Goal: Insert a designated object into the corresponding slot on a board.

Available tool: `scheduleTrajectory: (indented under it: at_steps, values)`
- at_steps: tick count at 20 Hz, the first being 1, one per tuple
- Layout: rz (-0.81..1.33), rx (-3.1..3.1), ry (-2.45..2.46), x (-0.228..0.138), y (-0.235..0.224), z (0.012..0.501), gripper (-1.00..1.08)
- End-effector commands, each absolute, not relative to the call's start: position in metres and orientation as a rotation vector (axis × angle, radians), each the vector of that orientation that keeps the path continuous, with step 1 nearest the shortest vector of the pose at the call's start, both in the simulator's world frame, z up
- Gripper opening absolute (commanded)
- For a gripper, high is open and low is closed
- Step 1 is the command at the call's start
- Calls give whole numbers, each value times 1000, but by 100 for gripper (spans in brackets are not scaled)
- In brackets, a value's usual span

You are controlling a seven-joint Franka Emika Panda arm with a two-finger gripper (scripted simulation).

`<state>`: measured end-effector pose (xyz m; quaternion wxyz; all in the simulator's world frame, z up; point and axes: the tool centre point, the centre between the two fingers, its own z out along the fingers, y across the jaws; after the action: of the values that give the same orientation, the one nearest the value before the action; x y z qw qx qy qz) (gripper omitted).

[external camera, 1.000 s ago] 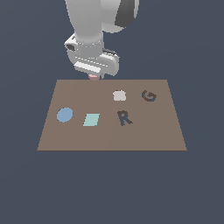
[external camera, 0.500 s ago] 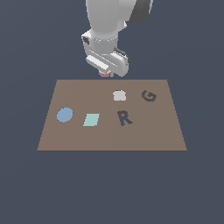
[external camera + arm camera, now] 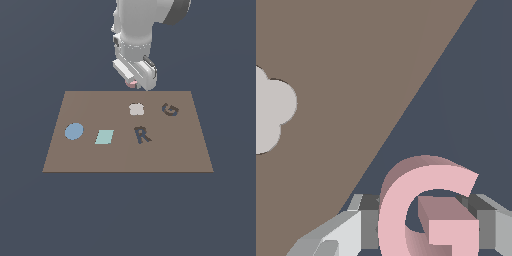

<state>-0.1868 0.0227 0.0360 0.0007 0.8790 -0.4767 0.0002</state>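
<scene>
My gripper is shut on the pink G-shaped block and holds it in the air above the far edge of the brown board. In the exterior view only a sliver of the pink block shows under the hand. The dark G-shaped slot lies on the board to the exterior view's right of the gripper and nearer the camera. In the wrist view the grey fingers flank the block, with the board's edge to its upper left.
A dark R-shaped recess, a pale flower-shaped piece, also in the wrist view, a teal square and a blue disc lie on the board.
The arm has moved towards the exterior view's right along the board's far edge, carrying the pink block with it.
</scene>
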Motion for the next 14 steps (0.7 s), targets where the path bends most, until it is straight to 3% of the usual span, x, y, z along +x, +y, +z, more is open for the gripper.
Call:
scheduleTrajectory:
  at_steps: [1, 14]
  values:
    - [1, 2702, -1601, -185, 35, 36, -100]
    - [1, 2337, -2099, -159, 93, 38, -100]
